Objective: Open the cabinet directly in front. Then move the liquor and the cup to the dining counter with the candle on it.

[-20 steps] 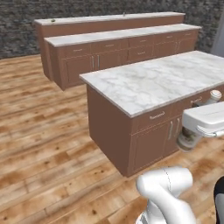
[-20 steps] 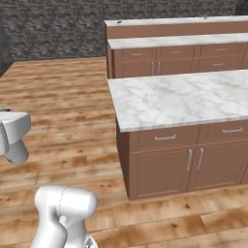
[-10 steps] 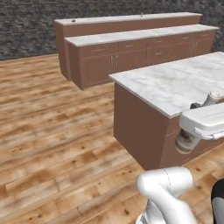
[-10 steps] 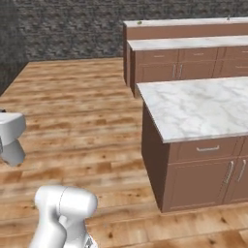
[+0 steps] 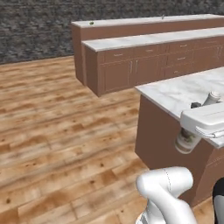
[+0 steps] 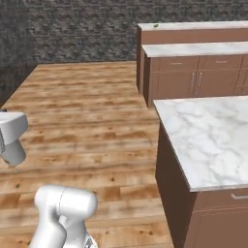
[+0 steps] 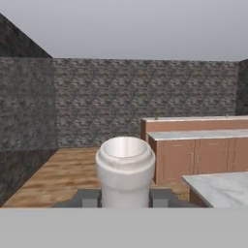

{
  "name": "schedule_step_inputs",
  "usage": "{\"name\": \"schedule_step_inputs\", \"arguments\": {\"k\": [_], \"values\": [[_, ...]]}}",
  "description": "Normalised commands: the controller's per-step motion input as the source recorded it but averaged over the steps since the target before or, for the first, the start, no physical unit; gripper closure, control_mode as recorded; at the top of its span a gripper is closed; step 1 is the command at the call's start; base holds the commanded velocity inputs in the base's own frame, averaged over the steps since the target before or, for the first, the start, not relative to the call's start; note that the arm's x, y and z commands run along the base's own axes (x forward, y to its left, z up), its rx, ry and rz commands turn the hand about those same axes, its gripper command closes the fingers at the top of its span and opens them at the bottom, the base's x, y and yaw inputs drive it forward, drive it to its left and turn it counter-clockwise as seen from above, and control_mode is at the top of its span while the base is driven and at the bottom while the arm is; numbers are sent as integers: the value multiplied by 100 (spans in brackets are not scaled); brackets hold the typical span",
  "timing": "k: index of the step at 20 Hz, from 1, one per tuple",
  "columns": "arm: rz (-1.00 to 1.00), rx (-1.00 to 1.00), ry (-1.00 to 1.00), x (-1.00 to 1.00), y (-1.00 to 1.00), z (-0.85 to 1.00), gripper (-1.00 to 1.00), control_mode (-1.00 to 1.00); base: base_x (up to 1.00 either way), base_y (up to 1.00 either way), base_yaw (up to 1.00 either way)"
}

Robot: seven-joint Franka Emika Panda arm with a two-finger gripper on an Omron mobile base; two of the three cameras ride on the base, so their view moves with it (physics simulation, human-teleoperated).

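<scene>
My gripper is shut on the liquor, a greyish-beige bottle whose open mouth rises between the two dark fingertips in the hand view. In the left base view the liquor hangs tilted under my white hand, its pale-labelled base low and its top poking up behind the hand, over the near corner of the marble island. The cabinet, the cup and the candle are out of view.
The brown-based marble island stands close on the right. At the back is a long two-level marble-topped counter with drawers; I cannot tell whether it is the dining counter. Wooden floor stretches to the left, up to a dark stone wall.
Both base views have shifted, so the base has moved: the island and the far counter slid to the right in the pictures. The bottle stays in the gripper.
</scene>
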Motion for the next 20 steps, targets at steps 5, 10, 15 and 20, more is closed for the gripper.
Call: {"name": "schedule_step_inputs", "arguments": {"k": [5, 10, 15, 20], "values": [[0, 0, 0, 0, 0, 0, 100, 100, 100, 38, 8], [0, 0, 0, 0, 0, 0, 100, 100, 100, 33, 7], [0, 0, 0, 0, 0, 0, 100, 100, 100, 14, 5], [0, 0, 0, 0, 0, 0, 100, 100, 100, 8, 3]]}}
